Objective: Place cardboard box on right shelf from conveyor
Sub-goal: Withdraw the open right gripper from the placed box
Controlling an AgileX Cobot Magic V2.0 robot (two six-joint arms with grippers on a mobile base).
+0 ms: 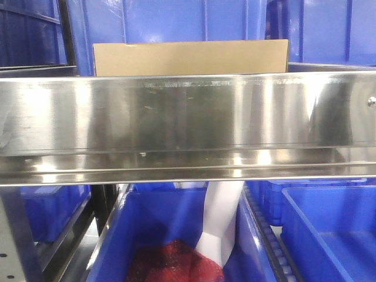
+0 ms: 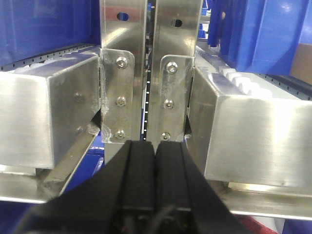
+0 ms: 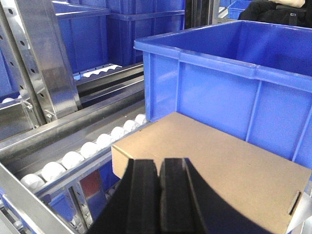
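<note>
The tan cardboard box (image 1: pixel 191 57) rests on the right shelf, behind its shiny steel front lip (image 1: pixel 188 111). In the right wrist view the cardboard box (image 3: pixel 219 156) lies flat beside a blue bin, its near corner just past my right gripper (image 3: pixel 159 163). That gripper is shut, with nothing between its black fingers. My left gripper (image 2: pixel 155 146) is also shut and empty, pointing at two steel uprights (image 2: pixel 146 73) of the rack. The conveyor is out of view. Neither gripper shows in the front view.
A large blue bin (image 3: pixel 234 73) stands right behind the box. A row of white rollers (image 3: pixel 92 146) and a steel post (image 3: pixel 44 58) lie to its left. Below the shelf are more blue bins (image 1: pixel 329 235), one holding a red mesh bundle (image 1: pixel 170 261).
</note>
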